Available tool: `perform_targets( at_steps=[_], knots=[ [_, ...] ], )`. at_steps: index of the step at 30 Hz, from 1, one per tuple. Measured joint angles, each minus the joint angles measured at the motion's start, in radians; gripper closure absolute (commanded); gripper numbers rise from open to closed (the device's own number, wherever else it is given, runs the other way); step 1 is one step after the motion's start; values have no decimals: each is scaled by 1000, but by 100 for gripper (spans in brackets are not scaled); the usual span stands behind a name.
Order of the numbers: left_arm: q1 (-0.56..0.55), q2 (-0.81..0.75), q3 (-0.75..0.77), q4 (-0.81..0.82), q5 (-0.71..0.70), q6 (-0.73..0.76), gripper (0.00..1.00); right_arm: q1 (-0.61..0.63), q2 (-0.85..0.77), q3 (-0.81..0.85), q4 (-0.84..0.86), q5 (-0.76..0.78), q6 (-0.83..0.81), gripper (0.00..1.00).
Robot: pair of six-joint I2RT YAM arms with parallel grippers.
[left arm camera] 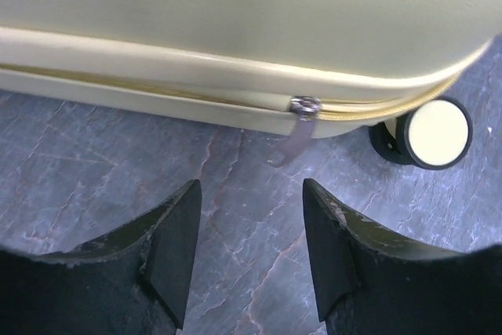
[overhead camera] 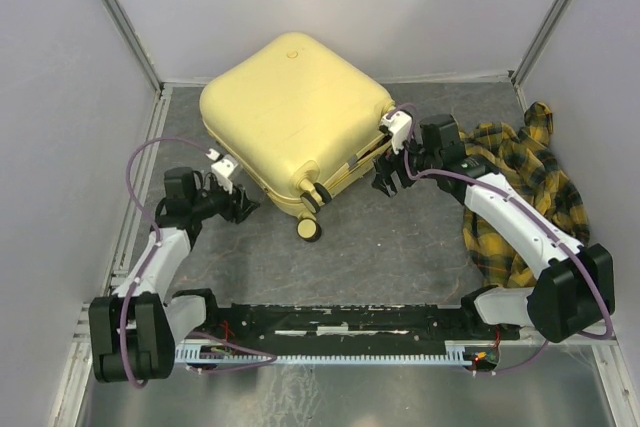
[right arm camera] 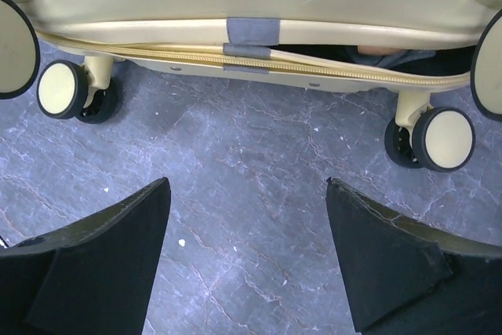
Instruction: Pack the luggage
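Luggage lies flat, shell nearly closed, toward 12 o'clock on the tabletop. The zip gapes on the wheel side. Left end effector at its 8 o'clock: fingers apart, empty, facing the zipper pull. Right end effector at 4 o'clock: fingers apart, empty. Plaid shirt heaped at 3 o'clock.
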Motion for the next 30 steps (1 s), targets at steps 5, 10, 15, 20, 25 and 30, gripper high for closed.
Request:
perform_targets(
  at_steps=[5, 10, 15, 20, 25, 30],
  knots=[
    [-115, -97, -90, 68, -117, 42, 42, -2, 0, -8, -5, 26, 7, 10],
    [-211, -147, -149, 135, -228, 67, 43, -16, 0, -8, -7, 66, 32, 9],
    [-295, -163, -190, 216, -331, 72, 46, -59, 0, 11, -38, 93, 29, 8],
    [-362, -153, -209, 300, -433, 72, 53, -122, 27, 114, -93, 135, 17, 7],
    [-407, -95, -213, 378, -512, 72, 69, -184, 45, 172, -109, 176, -4, 5],
    [-413, -65, -213, 396, -526, 71, 92, -201, 84, 217, -148, 201, -60, 1]
  ],
)
